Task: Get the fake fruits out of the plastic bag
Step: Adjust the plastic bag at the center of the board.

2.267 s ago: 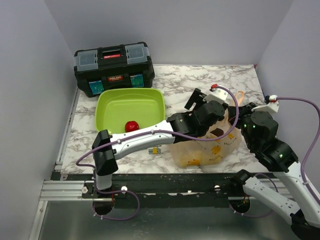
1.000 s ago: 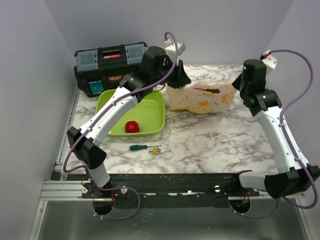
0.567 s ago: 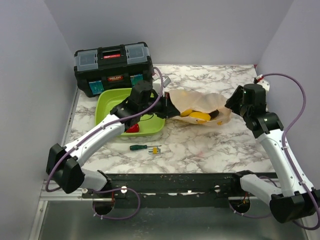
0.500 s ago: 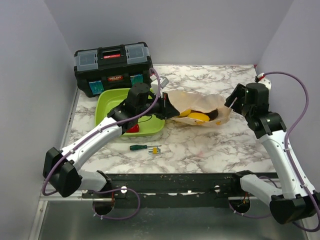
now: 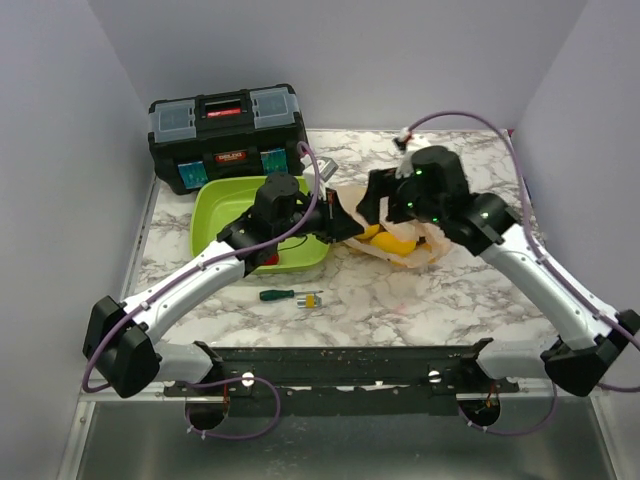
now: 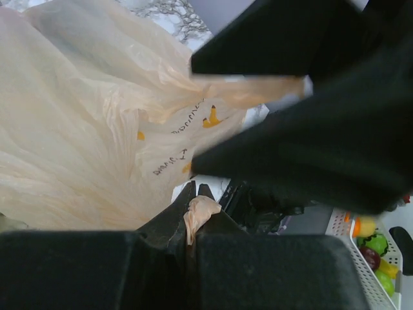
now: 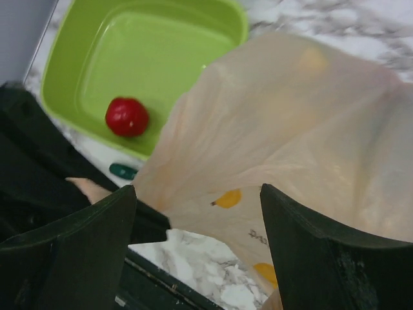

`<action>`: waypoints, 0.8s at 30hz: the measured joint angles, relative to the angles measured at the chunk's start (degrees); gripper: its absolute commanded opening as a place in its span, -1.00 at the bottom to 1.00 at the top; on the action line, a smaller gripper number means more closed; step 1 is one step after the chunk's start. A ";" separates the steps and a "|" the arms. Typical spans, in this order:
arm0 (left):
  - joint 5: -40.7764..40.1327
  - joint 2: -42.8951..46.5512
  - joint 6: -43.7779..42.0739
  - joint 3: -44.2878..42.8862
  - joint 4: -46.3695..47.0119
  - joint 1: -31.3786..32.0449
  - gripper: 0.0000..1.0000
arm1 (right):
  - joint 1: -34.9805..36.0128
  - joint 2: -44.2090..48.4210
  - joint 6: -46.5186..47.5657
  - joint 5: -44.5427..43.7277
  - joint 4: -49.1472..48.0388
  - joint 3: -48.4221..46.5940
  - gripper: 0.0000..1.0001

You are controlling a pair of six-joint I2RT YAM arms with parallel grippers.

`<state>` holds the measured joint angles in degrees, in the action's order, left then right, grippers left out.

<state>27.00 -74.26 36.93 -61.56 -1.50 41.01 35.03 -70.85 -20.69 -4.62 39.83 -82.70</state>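
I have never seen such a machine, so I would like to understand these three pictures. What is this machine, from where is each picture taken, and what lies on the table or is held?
The machine is two robot arms, left and right, fixed at the near edge of a marble table. One picture looks down from above. The other two come from a small camera on each wrist, so the dark shapes there are both arms' fingers. On the table are a black toolbox, a lime-green tray with a red ball, a small screwdriver and a peach-coloured plastic bag with a yellow fruit showing inside. The left gripper is shut on a fold of the bag. The right gripper hangs open over the bag and holds nothing.
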 measured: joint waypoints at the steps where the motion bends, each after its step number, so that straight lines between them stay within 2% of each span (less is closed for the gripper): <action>1: -0.04 0.00 0.09 0.39 0.33 0.11 -1.00 | 2.91 -1.70 -0.02 0.15 0.28 -0.04 0.61; 3: -0.31 0.02 0.26 1.38 0.55 0.26 -1.00 | 6.21 -3.21 -0.42 0.66 -0.04 1.49 0.57; 10: -1.75 1.03 0.70 6.29 1.01 0.63 -1.00 | 6.03 4.28 -2.40 0.22 -1.33 11.10 0.55; 17: -2.89 3.17 0.68 9.75 1.53 0.63 -1.00 | 6.10 6.91 -11.67 -19.71 0.72 19.17 0.50; 19: -3.23 3.52 0.63 10.58 1.42 0.63 -1.00 | 6.12 6.93 -14.69 -25.38 3.02 21.84 0.35; 22: -3.63 3.72 0.63 11.34 1.46 0.63 -1.00 | 6.10 7.37 -18.75 -33.27 7.10 23.65 -0.20; 24: -4.35 4.04 0.63 12.26 1.42 0.63 -1.00 | 6.12 9.03 -21.05 -37.90 9.03 23.74 -0.41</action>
<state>22.65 -70.22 37.56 -49.30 -0.08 41.65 41.15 -61.82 -41.74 -42.52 48.86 -58.96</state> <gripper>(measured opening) 0.006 0.441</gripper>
